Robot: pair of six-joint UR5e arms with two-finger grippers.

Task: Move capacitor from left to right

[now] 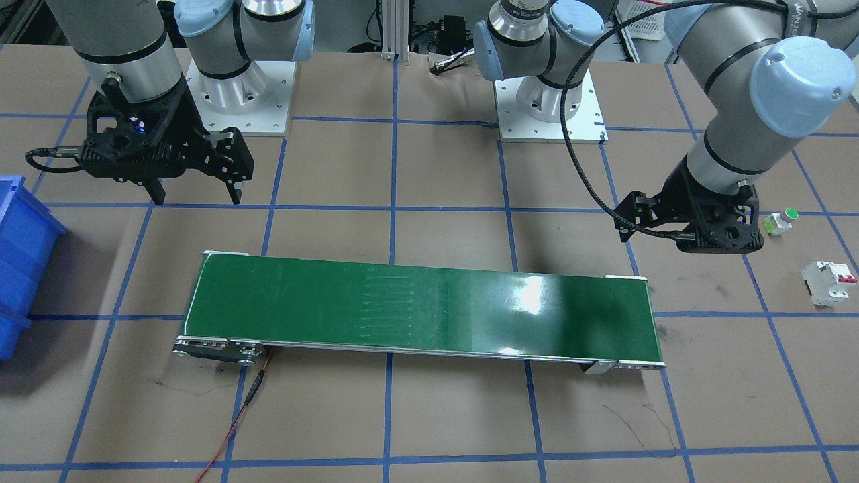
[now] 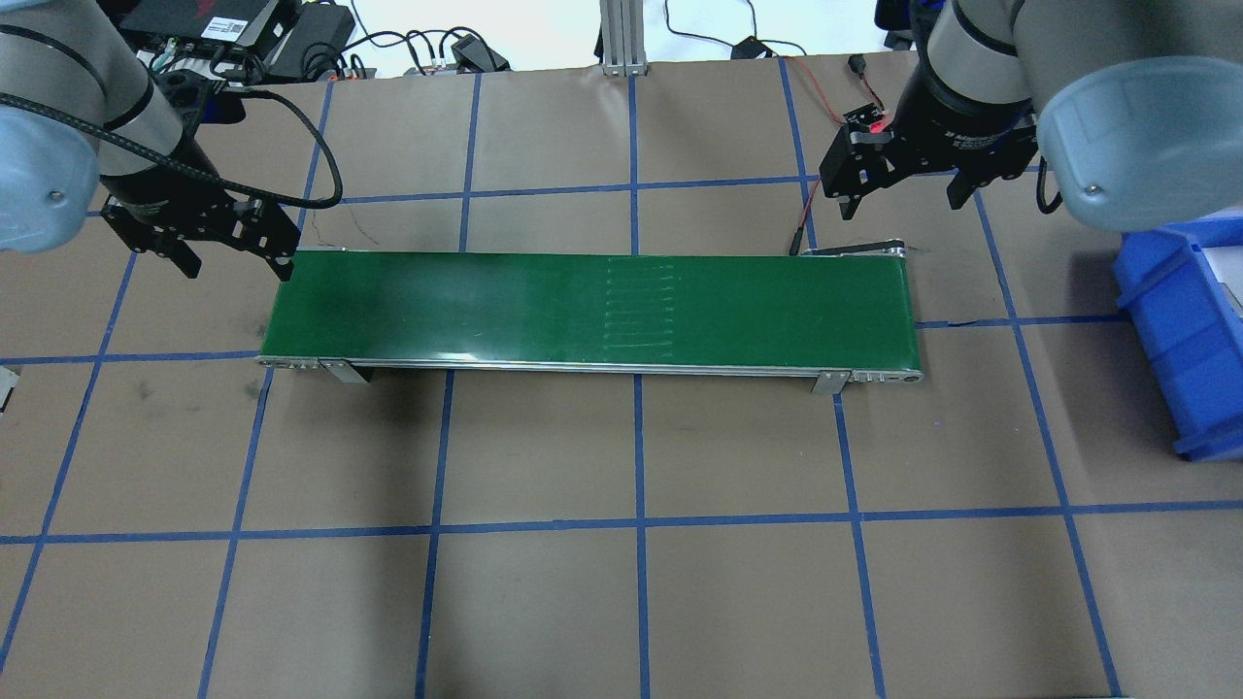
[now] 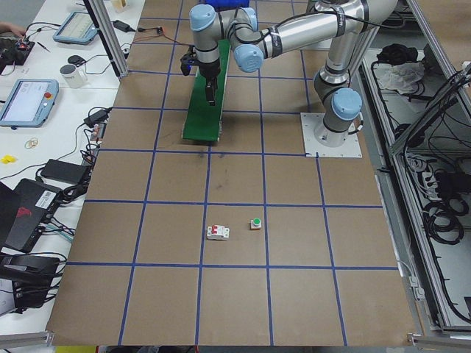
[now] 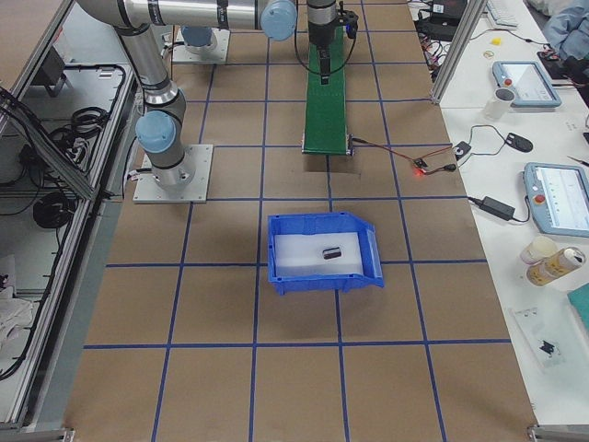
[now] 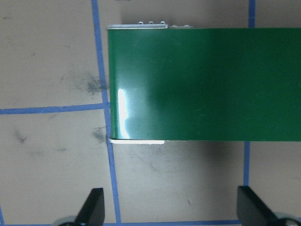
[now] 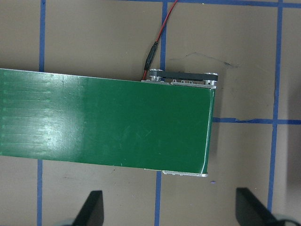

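The capacitor (image 4: 331,250) is a small dark cylinder lying on the pale floor of the blue bin (image 4: 322,276), seen only in the exterior right view. My left gripper (image 2: 236,260) is open and empty, hovering by the left end of the green conveyor belt (image 2: 583,306). Its fingertips (image 5: 94,205) show spread wide in the left wrist view. My right gripper (image 2: 903,202) is open and empty above the belt's right end, and its fingertips (image 6: 91,205) show spread in the right wrist view. The belt surface carries nothing.
A white circuit breaker with red switches (image 1: 830,282) and a white button with a green cap (image 1: 782,220) lie on the table beyond the belt's left end. The blue bin (image 2: 1185,330) stands past the belt's right end. A red wire (image 1: 235,422) runs from the belt.
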